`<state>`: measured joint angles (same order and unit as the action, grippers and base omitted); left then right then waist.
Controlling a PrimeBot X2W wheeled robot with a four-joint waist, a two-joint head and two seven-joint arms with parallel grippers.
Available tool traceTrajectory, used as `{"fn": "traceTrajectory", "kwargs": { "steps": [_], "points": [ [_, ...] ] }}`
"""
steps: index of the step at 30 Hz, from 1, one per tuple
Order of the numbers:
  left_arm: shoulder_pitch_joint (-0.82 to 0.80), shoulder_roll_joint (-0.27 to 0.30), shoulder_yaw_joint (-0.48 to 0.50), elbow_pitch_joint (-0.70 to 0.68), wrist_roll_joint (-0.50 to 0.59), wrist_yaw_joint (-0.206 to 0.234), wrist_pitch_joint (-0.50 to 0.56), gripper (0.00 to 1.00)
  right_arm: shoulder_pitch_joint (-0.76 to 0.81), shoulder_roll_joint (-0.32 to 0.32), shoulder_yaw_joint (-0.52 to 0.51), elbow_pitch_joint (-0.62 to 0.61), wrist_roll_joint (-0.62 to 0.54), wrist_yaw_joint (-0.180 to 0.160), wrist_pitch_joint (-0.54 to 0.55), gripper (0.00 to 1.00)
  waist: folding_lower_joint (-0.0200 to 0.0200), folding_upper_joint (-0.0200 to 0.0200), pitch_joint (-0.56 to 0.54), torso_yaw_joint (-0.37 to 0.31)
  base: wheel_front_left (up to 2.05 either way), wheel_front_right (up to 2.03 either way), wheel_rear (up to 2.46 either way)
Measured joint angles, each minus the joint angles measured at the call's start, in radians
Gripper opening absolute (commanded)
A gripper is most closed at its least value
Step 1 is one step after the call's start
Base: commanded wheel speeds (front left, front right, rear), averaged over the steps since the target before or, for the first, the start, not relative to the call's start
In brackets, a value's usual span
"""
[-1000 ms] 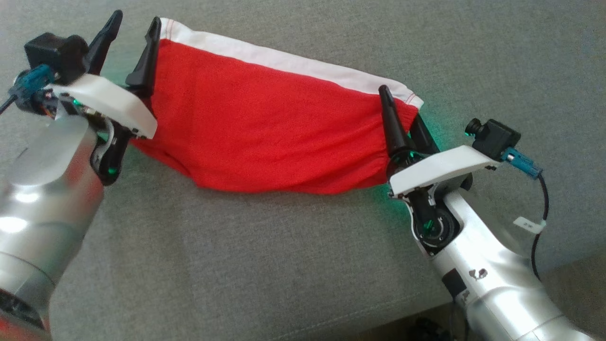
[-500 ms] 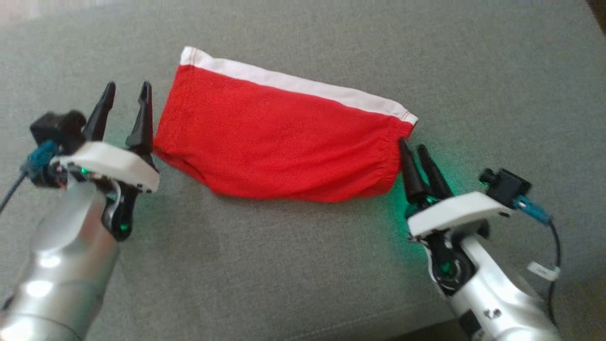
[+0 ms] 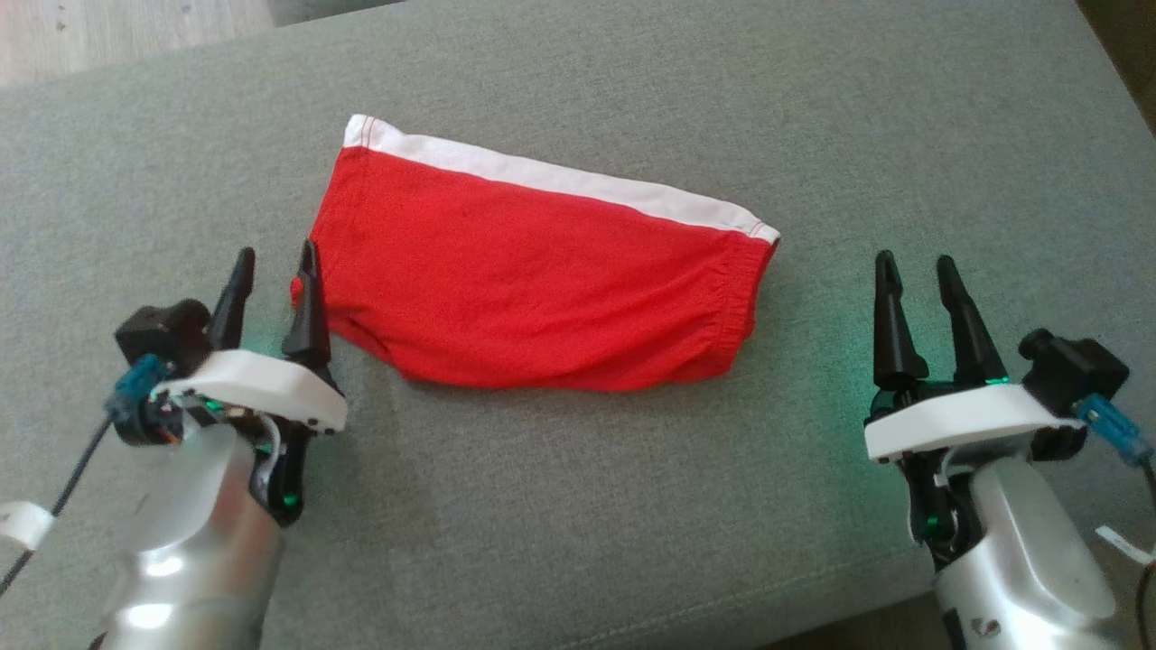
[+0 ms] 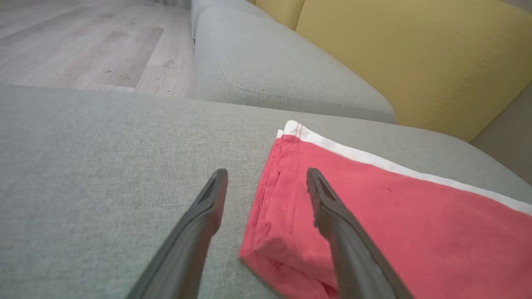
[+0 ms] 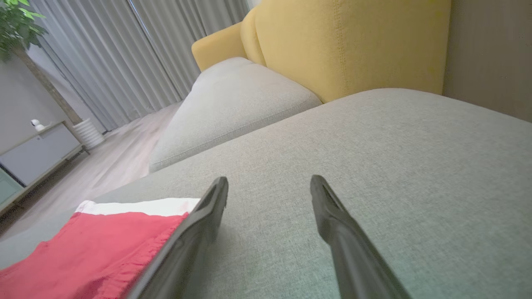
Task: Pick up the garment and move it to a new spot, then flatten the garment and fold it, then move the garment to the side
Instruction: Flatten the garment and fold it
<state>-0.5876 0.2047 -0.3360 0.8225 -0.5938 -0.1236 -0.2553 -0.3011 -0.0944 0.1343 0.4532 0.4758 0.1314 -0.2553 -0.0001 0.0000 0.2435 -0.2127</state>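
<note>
Two grey upholstered cushions meet here: the broad seat cushion (image 3: 578,515) under both arms and a second cushion (image 4: 270,70) beyond it, backed by a mustard-yellow backrest (image 5: 353,45). Pale wood floor (image 4: 83,50) runs past them toward grey curtains (image 5: 124,50), a potted plant (image 5: 16,25) cut off by the frame, and a low grey cabinet (image 5: 37,153).

The red garment (image 3: 533,289), edged by a white waistband (image 3: 542,181), lies flat and slanted on the seat cushion between the arms. The left gripper (image 3: 276,253) has its fingers spread and grasps nothing. Its inner finger overlaps the garment's near left corner, and I cannot tell whether it touches the cloth. The right gripper (image 3: 914,260), likewise spread and empty, stands apart from the garment's right edge.

In the right wrist view a finger hides the garment's end. A white object on the cabinet is too small to identify.
</note>
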Motion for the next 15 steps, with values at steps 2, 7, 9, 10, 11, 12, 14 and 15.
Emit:
{"fn": "traceTrajectory", "kwargs": {
  "steps": [2,7,9,10,11,12,14,15],
  "points": [
    [-0.001,-0.014,0.007,0.019,0.007,-0.001,0.000,1.00,0.013,0.017,-0.033,-0.010,-0.052,0.000,0.000,1.00,0.0000,0.0000,0.003,-0.001,0.00,0.00,0.00],
    [-0.006,-0.028,-0.051,0.114,0.005,-0.001,0.000,1.00,0.028,0.034,-0.049,-0.021,-0.112,0.000,0.000,1.00,0.0000,0.0000,0.013,-0.010,0.00,0.00,0.00],
    [-0.029,-0.025,-0.086,0.148,0.006,-0.001,-0.001,1.00,0.027,0.035,-0.049,-0.026,-0.118,0.000,0.000,1.00,0.0000,0.0000,0.018,-0.014,0.00,0.00,0.00],
    [-0.043,-0.024,-0.096,0.166,0.006,-0.001,-0.002,1.00,0.027,0.036,-0.048,-0.029,-0.119,0.000,0.000,1.00,0.0000,0.0000,0.020,-0.016,0.00,0.00,0.00],
    [-0.057,-0.024,-0.104,0.185,0.006,-0.001,-0.002,1.00,0.027,0.037,-0.047,-0.031,-0.127,0.000,0.000,1.00,0.0000,0.0000,0.022,-0.018,0.00,0.00,0.00],
    [-0.070,-0.024,-0.118,0.206,0.007,-0.001,-0.002,1.00,0.027,0.038,-0.047,-0.035,-0.138,0.000,0.000,1.00,0.0000,0.0000,0.023,-0.019,0.00,0.00,0.00],
    [-0.091,-0.024,-0.127,0.239,0.007,-0.003,-0.003,1.00,0.027,0.040,-0.048,-0.043,-0.156,0.000,0.000,1.00,0.0000,0.0000,0.026,-0.022,0.00,0.00,0.00],
    [-0.097,-0.026,-0.132,0.253,0.007,-0.008,-0.003,1.00,0.028,0.040,-0.049,-0.049,-0.167,0.000,0.000,1.00,0.0000,0.0000,0.026,-0.023,0.00,0.00,0.00]
  ]
}}
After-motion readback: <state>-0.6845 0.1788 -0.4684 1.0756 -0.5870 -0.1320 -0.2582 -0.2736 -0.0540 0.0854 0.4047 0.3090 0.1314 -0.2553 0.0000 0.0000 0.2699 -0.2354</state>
